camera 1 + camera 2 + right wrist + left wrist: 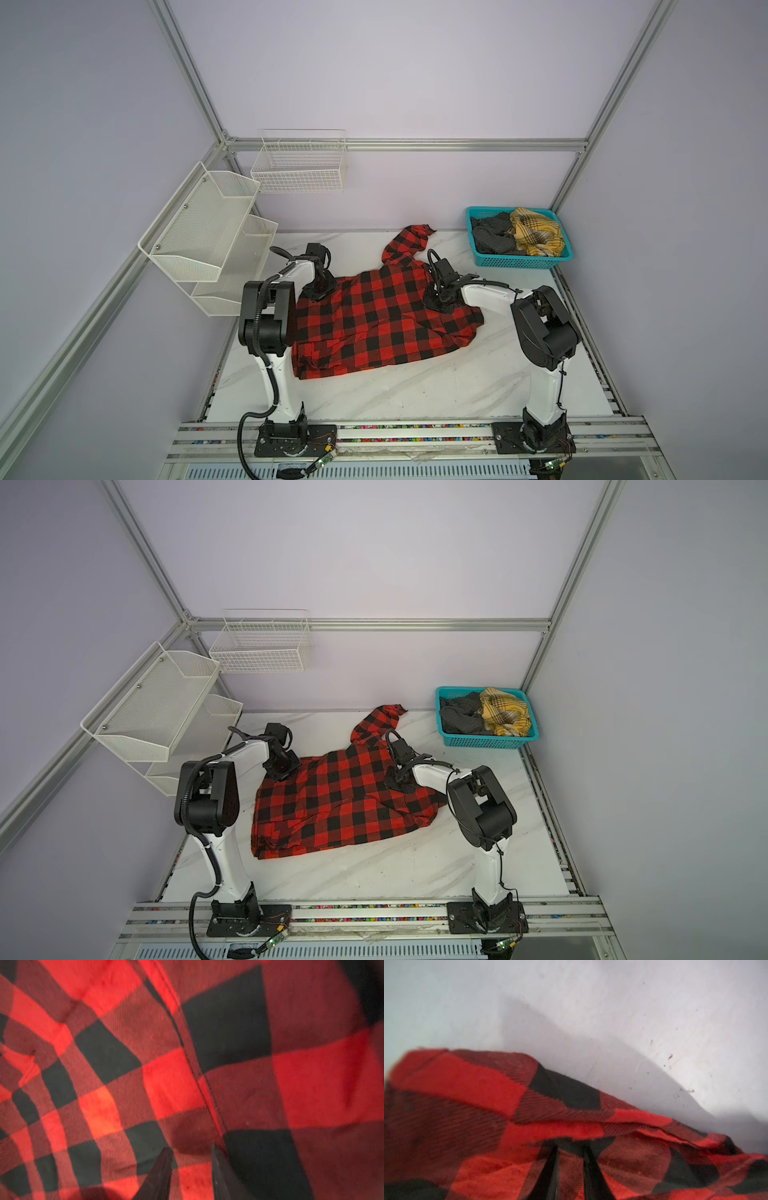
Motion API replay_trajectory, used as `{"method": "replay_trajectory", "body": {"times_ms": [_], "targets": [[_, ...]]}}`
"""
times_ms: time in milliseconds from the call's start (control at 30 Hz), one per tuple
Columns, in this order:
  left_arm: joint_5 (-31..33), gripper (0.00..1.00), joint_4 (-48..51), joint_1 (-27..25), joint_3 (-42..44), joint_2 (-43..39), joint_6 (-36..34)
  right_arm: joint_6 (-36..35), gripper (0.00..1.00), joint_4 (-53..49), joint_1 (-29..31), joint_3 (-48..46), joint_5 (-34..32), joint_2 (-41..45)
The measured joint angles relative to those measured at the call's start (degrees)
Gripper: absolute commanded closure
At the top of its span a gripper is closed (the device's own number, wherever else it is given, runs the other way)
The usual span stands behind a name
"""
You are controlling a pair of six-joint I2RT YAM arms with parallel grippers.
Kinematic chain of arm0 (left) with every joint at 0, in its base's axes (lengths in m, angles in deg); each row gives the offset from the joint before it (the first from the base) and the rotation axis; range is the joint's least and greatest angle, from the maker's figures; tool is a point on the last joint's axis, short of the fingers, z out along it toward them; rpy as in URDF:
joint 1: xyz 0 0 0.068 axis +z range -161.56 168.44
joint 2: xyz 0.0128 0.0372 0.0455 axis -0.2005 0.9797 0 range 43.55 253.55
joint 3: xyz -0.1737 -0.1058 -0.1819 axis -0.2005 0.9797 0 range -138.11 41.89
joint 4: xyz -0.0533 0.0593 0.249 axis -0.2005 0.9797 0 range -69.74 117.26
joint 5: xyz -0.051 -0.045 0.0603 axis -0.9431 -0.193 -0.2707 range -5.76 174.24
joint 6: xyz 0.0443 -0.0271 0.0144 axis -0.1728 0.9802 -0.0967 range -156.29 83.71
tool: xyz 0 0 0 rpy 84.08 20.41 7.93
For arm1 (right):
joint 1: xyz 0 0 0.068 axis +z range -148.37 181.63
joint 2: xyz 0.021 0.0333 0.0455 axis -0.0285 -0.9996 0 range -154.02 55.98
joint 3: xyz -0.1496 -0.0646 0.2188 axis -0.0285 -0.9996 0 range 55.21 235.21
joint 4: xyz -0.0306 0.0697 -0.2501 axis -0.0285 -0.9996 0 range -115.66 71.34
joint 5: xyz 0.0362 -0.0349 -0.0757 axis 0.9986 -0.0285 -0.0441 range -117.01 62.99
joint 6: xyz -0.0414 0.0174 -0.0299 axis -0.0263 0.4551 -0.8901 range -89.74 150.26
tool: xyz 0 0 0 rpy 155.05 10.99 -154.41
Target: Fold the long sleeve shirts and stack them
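Flannel shirt (374,320) in red-and-black buffalo check lies in the middle of the white marbled table (415,386), between the two arms. Its body is spread out but rumpled, with doubled layers along the near hem. One sleeve (405,245) runs off toward the back wall, its cuff near the teal basket (519,262) but apart from it. The shirt's left edge is clear of the left arm (266,316) in the top right view.

The left gripper (318,291) sits on the shirt's far left corner. In its wrist view the black fingers (553,1167) stand close together, part open over the shirt. The right gripper (442,301) is down on the cloth by the sleeve's root. In the top views its own wrist hides the tips. Its wrist view shows them (164,1167) part open over the cloth beside a seam (199,1076).

A dark garment (494,239) and yellow plaid cloth (536,237) lie heaped in the basket, and I cannot tell what kind they are.
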Motion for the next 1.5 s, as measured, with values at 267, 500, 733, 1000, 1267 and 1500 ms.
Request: {"method": "replay_trajectory", "body": {"times_ms": [267,500,733,1000,1267,1500], "targets": [[-0.96,0.65,0.90,-0.02,0.00,-1.55,0.04,-3.87,0.68,-9.25,-4.74,27.26,2.54,-6.99],[-3.63,0.66,3.63,-0.13,-2.40,-4.59,0.11,-8.31,0.79,-14.64,-10.29,69.35,3.63,-32.00],[-4.81,0.69,4.55,-1.53,-1.62,-6.25,0.09,-11.93,0.85,-14.12,-10.60,65.57,13.07,-39.91],[-5.92,0.70,4.90,-3.39,3.74,-6.29,0.11,-12.57,0.87,-6.36,-8.61,57.16,20.46,-37.94],[-6.23,0.70,4.52,-3.76,3.87,-6.29,0.11,-10.60,0.85,-6.23,-6.58,57.48,15.41,-38.32],[-5.66,0.70,4.04,-3.76,6.60,-6.29,0.11,-8.11,0.87,-5.35,-10.58,56.06,4.98,-37.18]]}}
